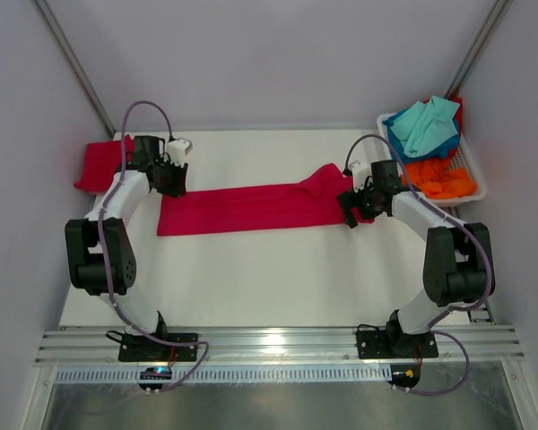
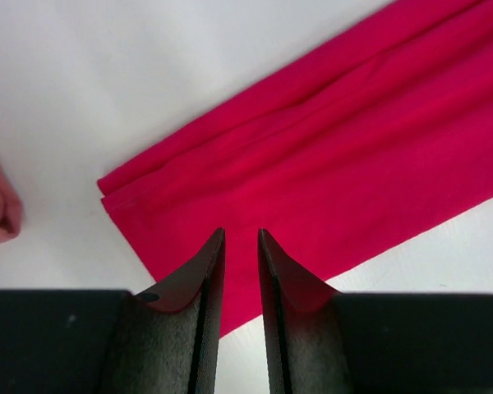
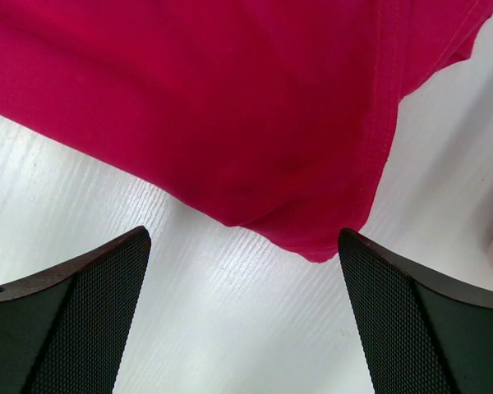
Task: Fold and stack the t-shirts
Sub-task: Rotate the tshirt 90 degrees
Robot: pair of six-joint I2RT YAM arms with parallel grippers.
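Now the crimson t-shirt (image 1: 251, 208) lies flat on the table (image 1: 269, 278), folded into a long narrow strip. The strip runs from left to right across the middle, a little nearer to the far edge than to the near edge.

At the left end of the strip is the left gripper (image 1: 172, 182). In the left wrist view its fingers (image 2: 205, 279) are only a little apart, and nothing is between them; the red cloth and the white table show through the narrow gap. At the right end is the right gripper (image 3: 242, 234), with its jaws spread wide and gripping nothing. A rounded corner of the cloth lies just in front of them.

A second red t-shirt (image 1: 97, 166) lies folded at the far left corner. At the far right corner stands a white basket (image 1: 473, 179) holding a teal t-shirt (image 1: 426, 125) and an orange t-shirt (image 1: 439, 179).
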